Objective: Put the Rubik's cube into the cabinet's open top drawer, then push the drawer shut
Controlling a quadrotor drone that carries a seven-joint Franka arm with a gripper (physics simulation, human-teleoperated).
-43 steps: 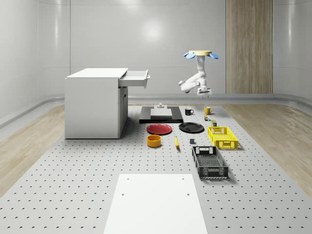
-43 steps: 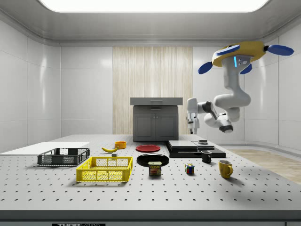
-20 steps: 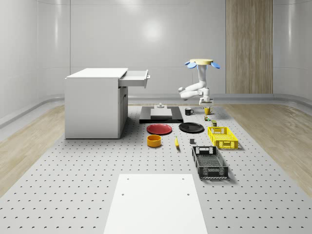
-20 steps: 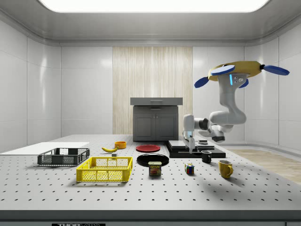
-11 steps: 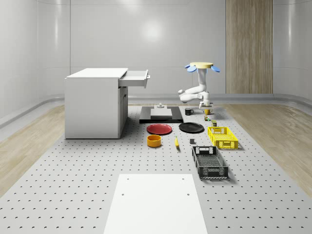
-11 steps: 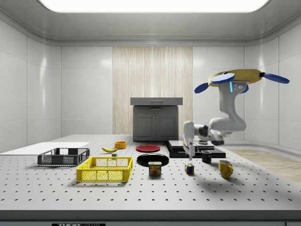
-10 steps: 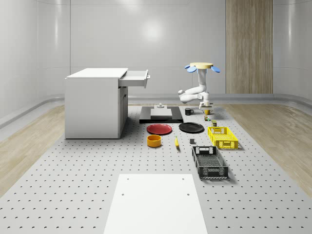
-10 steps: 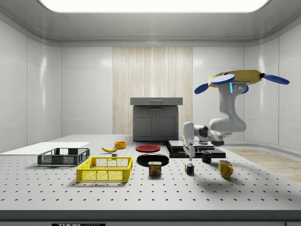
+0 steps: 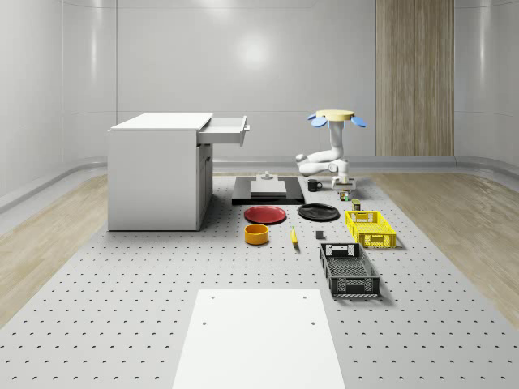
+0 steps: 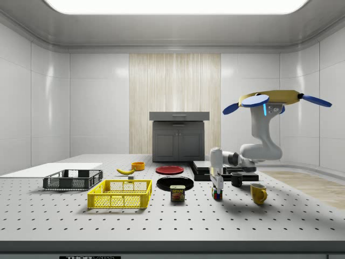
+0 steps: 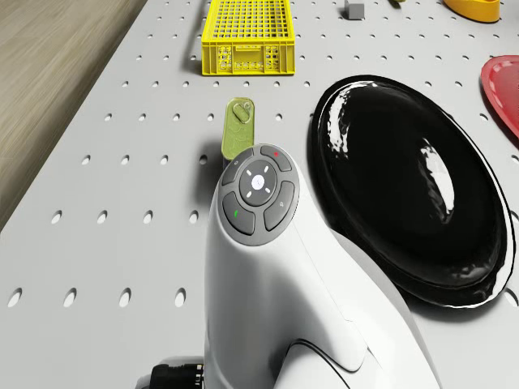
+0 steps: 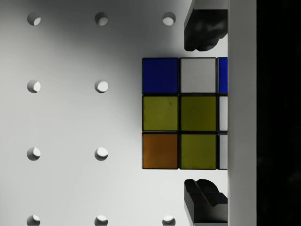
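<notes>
Fingers (image 12: 204, 28) spread wide, one on each side of the Rubik's cube (image 12: 181, 113); from the wrist view I see a gap between each pad and the cube's face, so nothing is gripped. The cube sits flat on the perforated table (image 12: 70, 117), top face showing blue, white, yellow and orange tiles.

From the side view I read the gripper (image 10: 216, 190) as pointing straight down with its tips low around the cube (image 10: 217, 194). The drone (image 10: 269, 99) hovers above the table, over the yellow mug (image 10: 258, 193) and black mug (image 10: 236, 179), arm folded down toward the cube.

Around the cube, side view: Spam can (image 10: 177, 193) at 9 o'clock, near; yellow mug at 3 o'clock, near; black mug at about 1 o'clock. Black plate (image 10: 174, 183) lies beyond the can.

In the whole-scene view the cabinet (image 9: 158, 172) stands well apart, at 9 o'clock from the drone (image 9: 332, 117). Its top drawer (image 9: 225, 130) is pulled out.
</notes>
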